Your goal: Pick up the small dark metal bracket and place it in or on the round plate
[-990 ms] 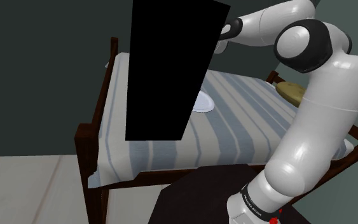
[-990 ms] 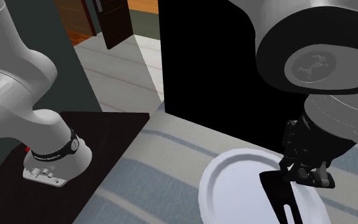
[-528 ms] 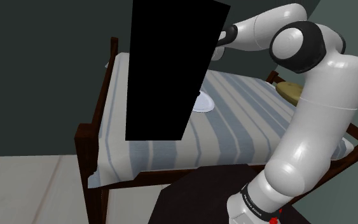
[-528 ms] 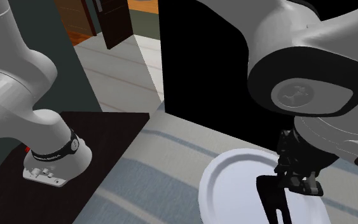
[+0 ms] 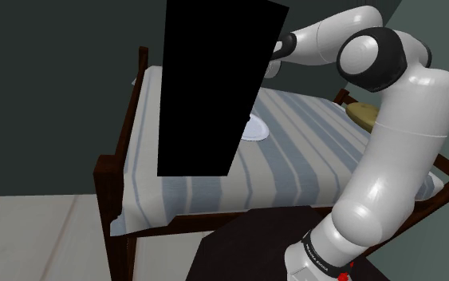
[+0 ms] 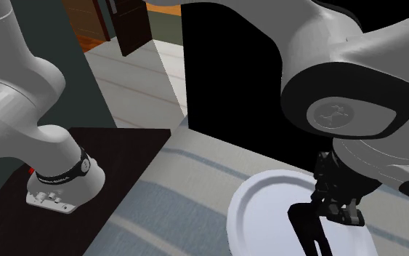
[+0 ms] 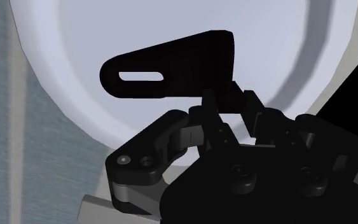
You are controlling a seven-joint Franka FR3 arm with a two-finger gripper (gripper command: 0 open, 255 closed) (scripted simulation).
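Over the striped cloth (image 5: 294, 152), your gripper (image 7: 231, 97), pinching the dark bracket (image 7: 171, 73), has dropped closer to the white plate (image 6: 248, 198) within the second; release looks near.

In the shoulder view a black area (image 5: 214, 80) is covering most of the plate (image 5: 255, 128) and the arm's (image 5: 326, 36) far end. In the second exterior view the bottom edge is cutting off the bracket (image 6: 308, 231) and the plate's near rim. In the wrist view the fingers (image 7: 210, 105) are hiding the bracket's clasped end, and the plate is running out past the edges.
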